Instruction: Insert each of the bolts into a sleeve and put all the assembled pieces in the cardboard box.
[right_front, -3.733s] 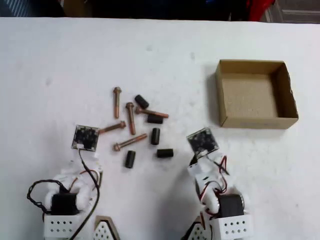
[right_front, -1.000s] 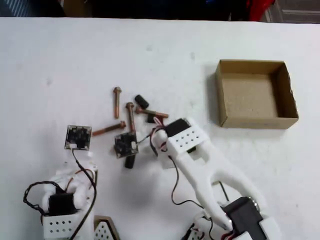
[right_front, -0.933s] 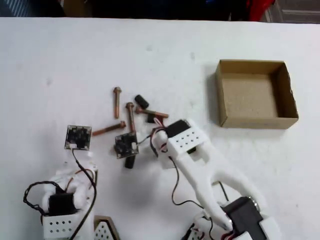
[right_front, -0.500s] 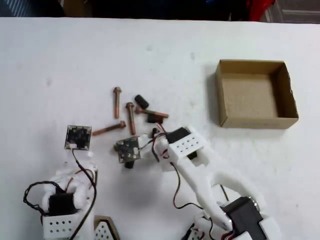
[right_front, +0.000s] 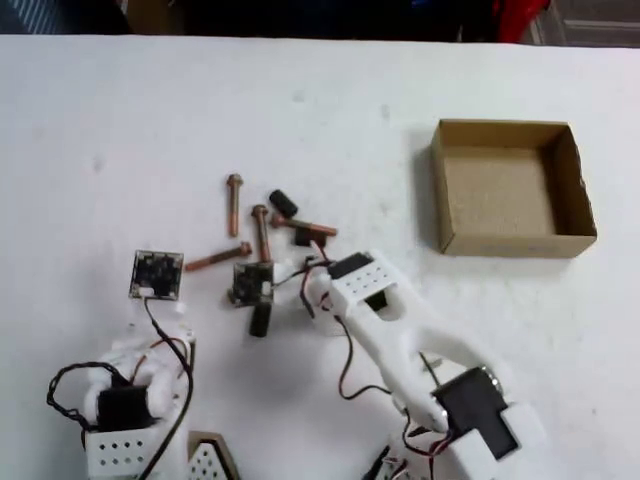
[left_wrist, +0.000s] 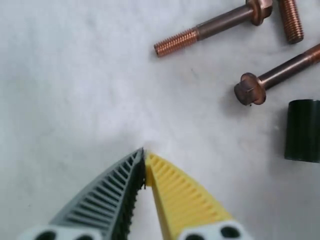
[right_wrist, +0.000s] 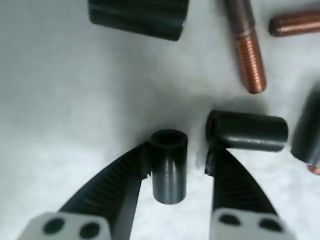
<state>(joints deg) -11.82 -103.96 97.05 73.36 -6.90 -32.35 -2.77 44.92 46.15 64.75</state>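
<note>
you have the short black cylindrical sleeve (right_wrist: 169, 167) lying on the white table (right_wrist: 60, 100), long axis in line with the fingers of the right gripper (right_wrist: 177, 160), bore end pointing away from it. the jaws are apart around it: one finger touches its side, the other stands off, its tip against a second black sleeve (right_wrist: 247, 131) lying crosswise. left gripper (left_wrist: 144, 153): tips together, holding nothing, near a copper-coloured threaded bolt (left_wrist: 212, 27). the brown cardboard box (right_front: 515, 243) sits well apart.

From above, the right arm (right_front: 385, 310) hides part of the pile (right_front: 262, 235) from us. We see one sleeve (left_wrist: 303, 130) cut by the left wrist view's edge, another sleeve (right_wrist: 137, 17) by the right's.
</note>
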